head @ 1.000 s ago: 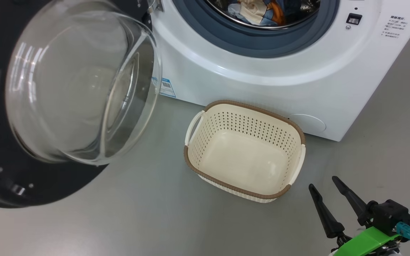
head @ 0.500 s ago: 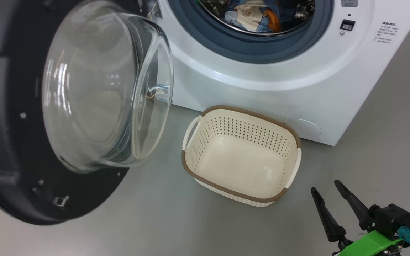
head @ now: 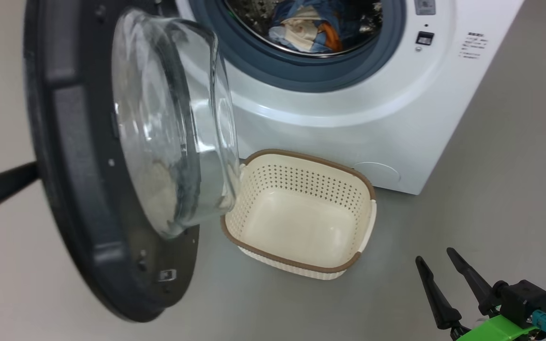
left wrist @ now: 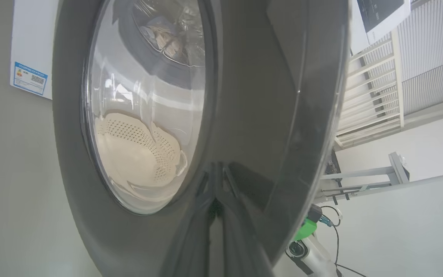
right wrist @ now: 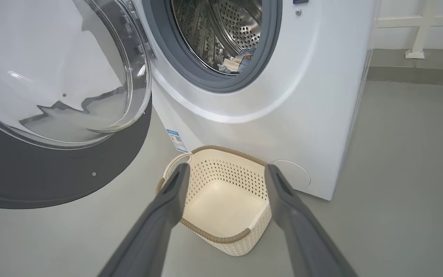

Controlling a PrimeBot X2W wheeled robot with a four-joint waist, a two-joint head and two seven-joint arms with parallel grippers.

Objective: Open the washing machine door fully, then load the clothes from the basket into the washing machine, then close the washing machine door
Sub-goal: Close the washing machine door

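Door (head: 71, 142), left of frame, stands half open: judged heavy, stiff on its hinge, glossy rim slippery, glass fragile; best pushed on the rim. Left gripper (left wrist: 215, 202), closed and empty, touches its outer face. Right gripper (head: 435, 255), lower right, spread wide, empty. Clothes (head: 308, 28) sit inside the washing machine (head: 349, 118).

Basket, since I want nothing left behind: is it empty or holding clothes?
Empty. The basket shows a bare cream floor in the head and right wrist views; the clothes lie inside the drum.
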